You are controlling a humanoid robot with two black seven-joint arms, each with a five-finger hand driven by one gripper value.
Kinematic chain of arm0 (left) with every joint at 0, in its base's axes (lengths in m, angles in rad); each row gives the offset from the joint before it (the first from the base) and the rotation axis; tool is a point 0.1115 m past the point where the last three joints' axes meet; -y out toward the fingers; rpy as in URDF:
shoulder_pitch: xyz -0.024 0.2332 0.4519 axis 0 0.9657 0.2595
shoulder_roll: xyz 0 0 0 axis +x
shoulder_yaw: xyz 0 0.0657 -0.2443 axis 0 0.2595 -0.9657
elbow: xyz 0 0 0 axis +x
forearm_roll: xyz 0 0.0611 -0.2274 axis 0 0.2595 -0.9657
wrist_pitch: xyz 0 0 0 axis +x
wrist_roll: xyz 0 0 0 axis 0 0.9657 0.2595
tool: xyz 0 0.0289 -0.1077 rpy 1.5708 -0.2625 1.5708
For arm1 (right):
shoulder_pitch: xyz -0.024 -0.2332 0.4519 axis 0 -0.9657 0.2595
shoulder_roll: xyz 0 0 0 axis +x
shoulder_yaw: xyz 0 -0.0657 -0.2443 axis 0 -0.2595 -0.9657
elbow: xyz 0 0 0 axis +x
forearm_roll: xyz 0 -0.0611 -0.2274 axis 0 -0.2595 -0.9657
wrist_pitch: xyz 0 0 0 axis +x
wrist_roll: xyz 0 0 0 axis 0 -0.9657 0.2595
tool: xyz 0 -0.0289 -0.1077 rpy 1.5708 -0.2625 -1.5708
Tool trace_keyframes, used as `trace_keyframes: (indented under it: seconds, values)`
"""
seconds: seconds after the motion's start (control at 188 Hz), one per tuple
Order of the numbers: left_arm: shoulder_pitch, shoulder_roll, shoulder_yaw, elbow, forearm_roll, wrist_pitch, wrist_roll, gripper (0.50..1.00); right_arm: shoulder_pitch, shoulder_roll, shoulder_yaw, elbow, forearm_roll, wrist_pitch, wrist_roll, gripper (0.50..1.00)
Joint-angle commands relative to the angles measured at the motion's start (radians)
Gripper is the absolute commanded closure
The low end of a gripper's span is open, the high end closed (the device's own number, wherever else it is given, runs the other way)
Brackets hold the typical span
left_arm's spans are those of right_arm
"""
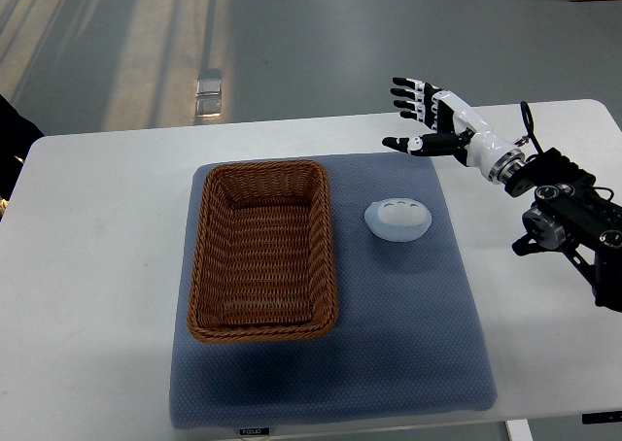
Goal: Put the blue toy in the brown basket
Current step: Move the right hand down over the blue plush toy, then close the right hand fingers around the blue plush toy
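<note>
A pale blue oval toy lies on the blue-grey mat, just right of the brown wicker basket. The basket holds nothing. My right hand hovers above the mat's far right corner, up and to the right of the toy, with fingers spread and holding nothing. Its arm comes in from the right edge. The left arm does not show.
The mat lies on a white table. The table's far edge runs behind my hand, with grey floor beyond. A small clear object sits on the floor past the table.
</note>
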Motion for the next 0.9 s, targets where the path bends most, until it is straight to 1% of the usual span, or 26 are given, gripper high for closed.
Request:
trace_keyframes:
  seconds: [0.0, 0.176, 0.352, 0.501, 0.666, 0.805, 0.896]
  values:
    - [0.0, 0.0, 0.0, 0.0, -0.001, 0.0, 0.0, 0.5, -0.019, -0.05, -0.018, 0.072, -0.151, -0.001, 0.01, 0.589]
    - [0.0, 0.0, 0.002, 0.0, 0.001, 0.0, 0.0, 0.5, -0.023, -0.143, -0.105, 0.165, -0.323, -0.008, 0.044, 0.589]
    - [0.0, 0.0, 0.002, 0.0, 0.001, 0.0, 0.0, 0.5, -0.017, -0.214, -0.168, 0.222, -0.425, -0.011, 0.053, 0.589]
    - [0.0, 0.0, 0.003, 0.002, 0.001, 0.0, 0.0, 0.5, -0.016, -0.22, -0.187, 0.234, -0.458, -0.013, 0.057, 0.589]
    - [0.0, 0.0, 0.003, 0.002, 0.001, 0.0, 0.0, 0.5, -0.017, -0.203, -0.21, 0.225, -0.481, -0.021, 0.051, 0.591]
    - [-0.002, 0.0, 0.005, 0.0, 0.001, 0.0, 0.0, 0.5, -0.008, -0.203, -0.267, 0.205, -0.496, -0.076, 0.047, 0.591]
    - [0.0, 0.0, 0.005, 0.0, 0.001, 0.0, 0.0, 0.5, -0.008, -0.203, -0.282, 0.198, -0.499, -0.088, 0.047, 0.593]
